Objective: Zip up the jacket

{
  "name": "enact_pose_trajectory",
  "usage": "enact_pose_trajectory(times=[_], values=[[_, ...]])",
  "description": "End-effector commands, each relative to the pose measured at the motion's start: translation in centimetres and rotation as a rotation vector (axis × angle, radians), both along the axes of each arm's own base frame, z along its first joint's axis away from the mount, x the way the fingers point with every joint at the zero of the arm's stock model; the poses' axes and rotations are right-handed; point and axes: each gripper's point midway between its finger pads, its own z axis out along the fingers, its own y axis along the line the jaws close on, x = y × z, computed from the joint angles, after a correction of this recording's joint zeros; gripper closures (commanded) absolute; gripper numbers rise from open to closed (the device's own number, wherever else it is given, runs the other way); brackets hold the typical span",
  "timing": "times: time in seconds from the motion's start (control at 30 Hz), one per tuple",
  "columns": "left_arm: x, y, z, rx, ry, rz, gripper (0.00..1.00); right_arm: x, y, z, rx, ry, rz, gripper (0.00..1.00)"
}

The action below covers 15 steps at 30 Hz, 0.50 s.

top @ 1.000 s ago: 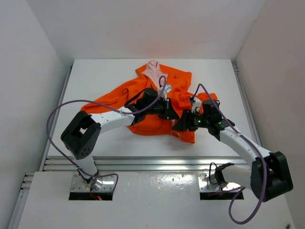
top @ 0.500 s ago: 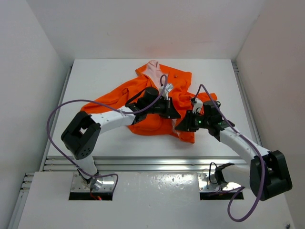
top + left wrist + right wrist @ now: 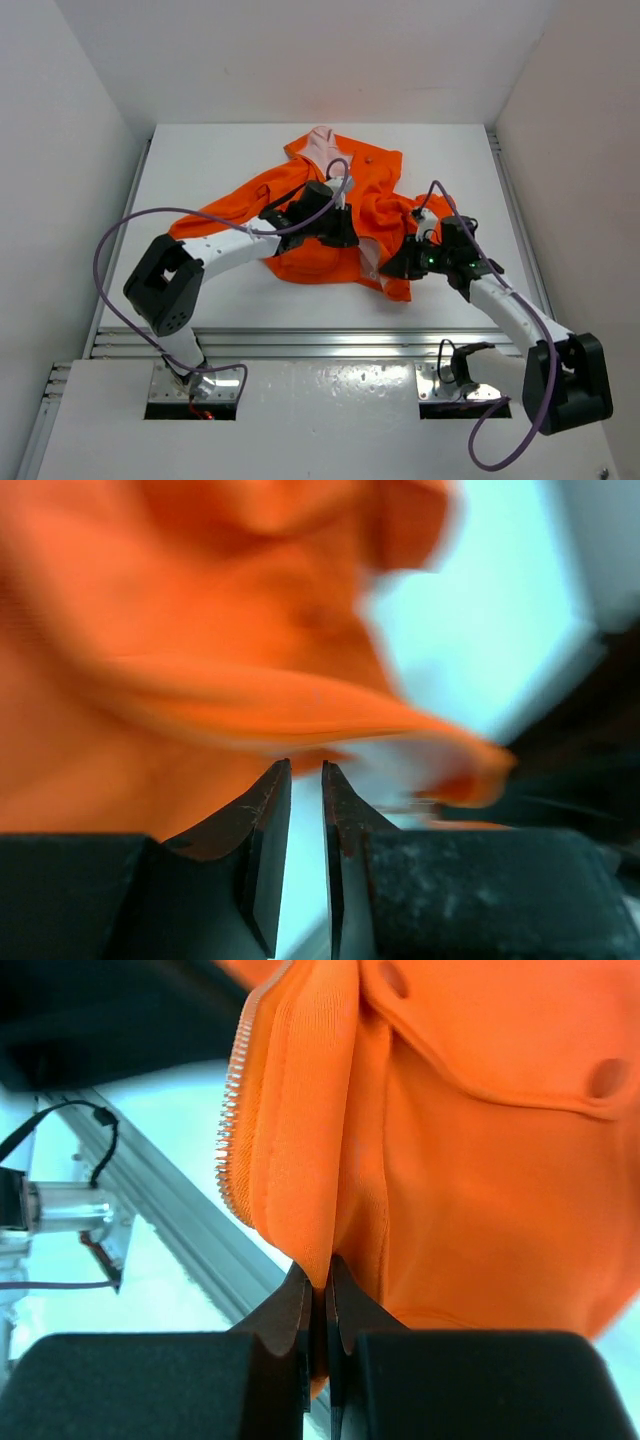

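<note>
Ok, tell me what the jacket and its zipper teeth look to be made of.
The jacket looks like soft cloth, matte bright orange, with a fine weave or knit grain; it folds and creases freely. The zipper teeth form a small, pale, slightly shiny row along the fabric edge; they could be metal or light plastic, and the look does not settle which.

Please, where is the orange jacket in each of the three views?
Top external: jacket at the centre of the table.
Left wrist: blurred jacket across the upper left, above the left tool.
Right wrist: jacket fills most of the view; the right tool pinches a fold.
Shared landmark: the white table beside the fabric.
</note>
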Motion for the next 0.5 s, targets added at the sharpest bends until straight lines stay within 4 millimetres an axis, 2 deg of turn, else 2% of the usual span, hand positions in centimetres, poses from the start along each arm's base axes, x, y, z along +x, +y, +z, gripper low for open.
enact_pose_trajectory(times=[0.0, 0.03, 0.1, 0.2, 0.23, 0.27, 0.3, 0.37, 0.4, 0.43, 0.47], values=[[3.6, 7.0, 1.3, 0.296, -0.151, 0.230, 0.76, -0.4, -1.5, 0.1, -0.025, -0.046, 0.016, 1.00], [3.5, 8.2, 0.8, 0.358, -0.182, 0.255, 0.76, -0.5, -1.8, -0.2, -0.031, -0.036, 0.003, 1.00], [2.8, 9.2, 1.1, 0.403, -0.234, 0.251, 0.72, 0.0, -3.0, -0.6, -0.035, -0.010, -0.062, 1.00], [1.6, 9.0, -0.5, 0.440, -0.234, 0.220, 0.69, 0.9, -4.4, -1.1, -0.047, 0.021, -0.144, 1.00], [1.1, 8.4, -1.7, 0.456, -0.216, 0.193, 0.69, 1.1, -4.6, -1.3, -0.055, 0.034, -0.158, 1.00], [1.2, 8.4, -2.2, 0.469, -0.205, 0.189, 0.64, 1.5, -5.1, -1.3, -0.075, 0.044, -0.189, 1.00], [0.4, 7.5, -2.8, 0.478, -0.191, 0.165, 0.63, 1.7, -5.5, -1.6, -0.089, 0.057, -0.212, 1.00], [0.7, 6.6, -3.6, 0.490, -0.183, 0.152, 0.63, 2.4, -6.1, -1.5, -0.103, 0.061, -0.253, 1.00], [0.2, 5.5, -3.7, 0.484, -0.182, 0.135, 0.57, 2.6, -6.3, -1.8, -0.104, 0.069, -0.267, 1.00], [0.5, 5.4, -3.8, 0.484, -0.178, 0.150, 0.42, 2.7, -6.4, -1.6, -0.101, 0.078, -0.281, 1.00], [0.3, 4.7, -3.9, 0.484, -0.180, 0.137, 0.41, 2.9, -6.5, -1.6, -0.102, 0.080, -0.287, 1.00]])
